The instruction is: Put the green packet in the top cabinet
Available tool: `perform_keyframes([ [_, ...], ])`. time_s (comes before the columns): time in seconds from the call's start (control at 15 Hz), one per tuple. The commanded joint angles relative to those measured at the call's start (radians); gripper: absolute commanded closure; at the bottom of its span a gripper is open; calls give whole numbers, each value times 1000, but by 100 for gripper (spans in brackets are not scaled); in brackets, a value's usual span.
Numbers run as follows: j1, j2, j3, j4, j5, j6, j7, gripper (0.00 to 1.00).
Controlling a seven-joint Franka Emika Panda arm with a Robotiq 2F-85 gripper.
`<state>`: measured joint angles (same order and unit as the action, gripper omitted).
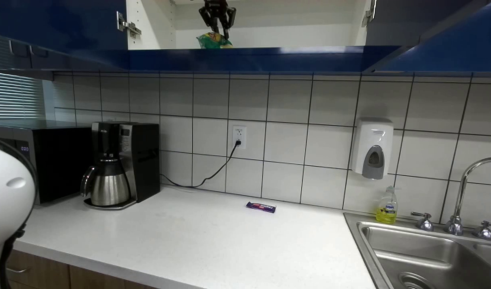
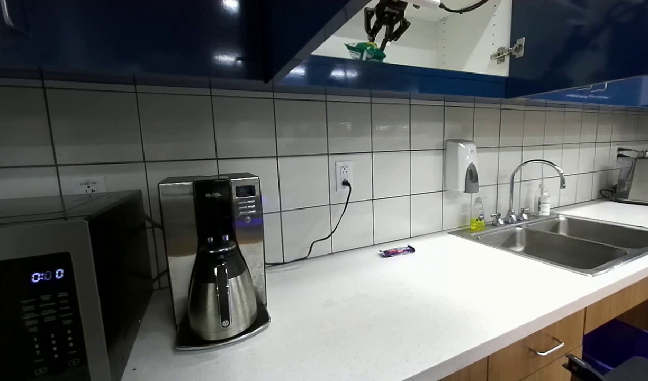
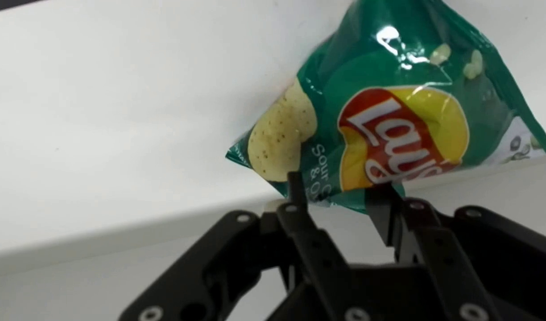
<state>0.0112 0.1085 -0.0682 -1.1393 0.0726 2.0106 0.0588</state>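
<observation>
The green packet (image 3: 402, 111) is a shiny Lay's bag with a red and yellow logo. It is inside the open top cabinet (image 1: 269, 38), resting on the shelf; in both exterior views the cabinet's front lip hides its underside. It also shows in the exterior views (image 1: 213, 41) (image 2: 365, 51). My gripper (image 3: 337, 185) points down at the packet, with its fingers partly apart and the packet's lower part at and between the fingertips. The packet's bulge hides one fingertip. I cannot tell whether the fingers squeeze it. The gripper also shows above the packet in both exterior views (image 1: 221, 34) (image 2: 378, 45).
The white shelf (image 3: 121, 133) meets the cabinet wall behind the packet. Blue doors (image 1: 61, 24) stand open at both sides. Below are a counter (image 1: 213, 241) with a purple-wrapped bar (image 1: 261, 207), a coffee maker (image 1: 137, 160), a microwave (image 2: 107, 254) and a sink (image 1: 414, 241).
</observation>
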Motion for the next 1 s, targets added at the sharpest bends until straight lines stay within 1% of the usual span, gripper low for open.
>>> perform_keyframes([
  [0.0,4,3,-3,25,-21,4,37,28],
  [0.2,3,-14,-2,15,-15,5,39,5],
  [0.27,2,-24,-2,7,-12,8,38,1],
  [0.67,-2,-101,-3,-48,6,10,28,0],
  [0.93,-2,-204,-8,-143,23,-2,18,0],
])
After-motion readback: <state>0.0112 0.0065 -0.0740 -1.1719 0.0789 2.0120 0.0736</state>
